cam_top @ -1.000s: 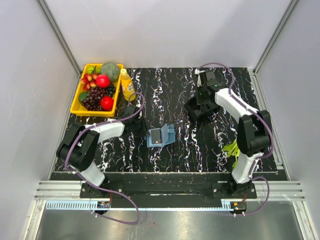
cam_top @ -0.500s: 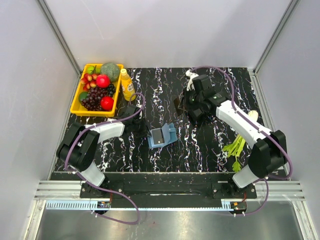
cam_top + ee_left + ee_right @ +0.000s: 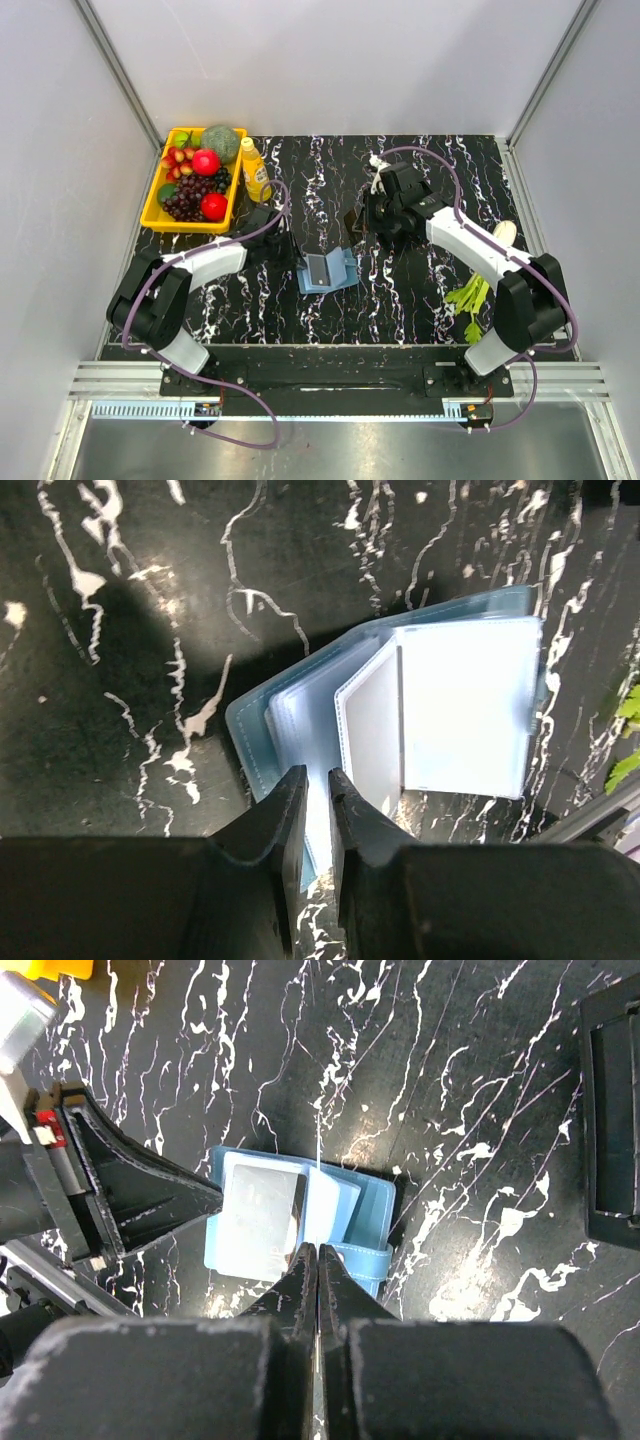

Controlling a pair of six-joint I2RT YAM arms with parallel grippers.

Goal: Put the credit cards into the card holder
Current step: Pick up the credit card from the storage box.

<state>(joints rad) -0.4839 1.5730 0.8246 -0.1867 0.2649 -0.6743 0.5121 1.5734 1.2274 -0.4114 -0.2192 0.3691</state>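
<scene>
The blue card holder lies open on the black marbled table, its clear sleeves fanned out. A grey credit card sits in one sleeve. My left gripper has its tips at the holder's left edge, jaws a narrow gap apart with light blue showing between them. My right gripper hangs above the holder's right side, shut on a thin credit card seen edge-on.
A yellow tray of fruit stands at the back left, a yellow bottle beside it. A black box frame lies right of the holder. Green vegetables lie near the right arm's base.
The right arm has swung left from the black frame toward the holder, carrying the card. The left gripper has edged right against the holder and its jaws have parted slightly.
</scene>
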